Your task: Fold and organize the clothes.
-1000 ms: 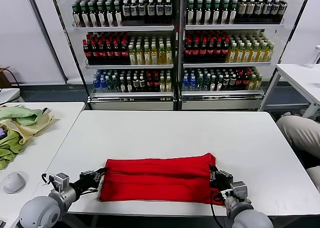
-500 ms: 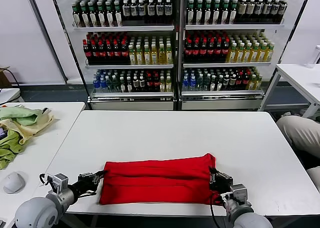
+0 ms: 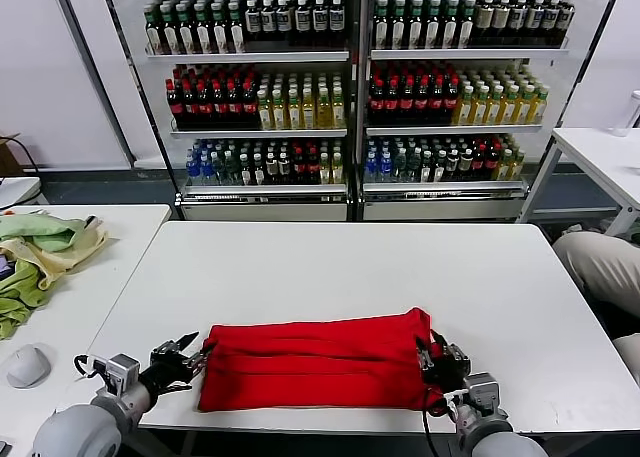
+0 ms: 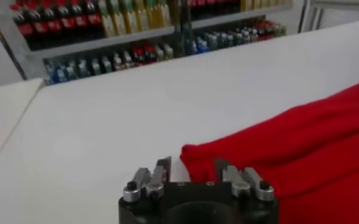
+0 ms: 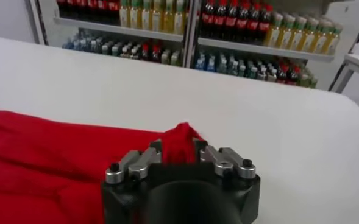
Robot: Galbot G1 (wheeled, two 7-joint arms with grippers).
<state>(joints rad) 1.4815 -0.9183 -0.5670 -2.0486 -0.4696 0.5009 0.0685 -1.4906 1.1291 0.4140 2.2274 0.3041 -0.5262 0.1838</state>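
Two grippers are noted at the ends of the folded red T-shirt near the table's front edge. Left gripper: jaws apart, cloth clear. Right gripper: jaws apart, yet fabric bunched between; snagging on withdrawal is judged likely to disturb the fold.

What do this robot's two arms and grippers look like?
Both arms end in rounded grey housings. The left gripper and right gripper are black, with silver-grey finger mounts fixed by dark screws. Thin black cables loop beside each wrist. No markings can be made out.
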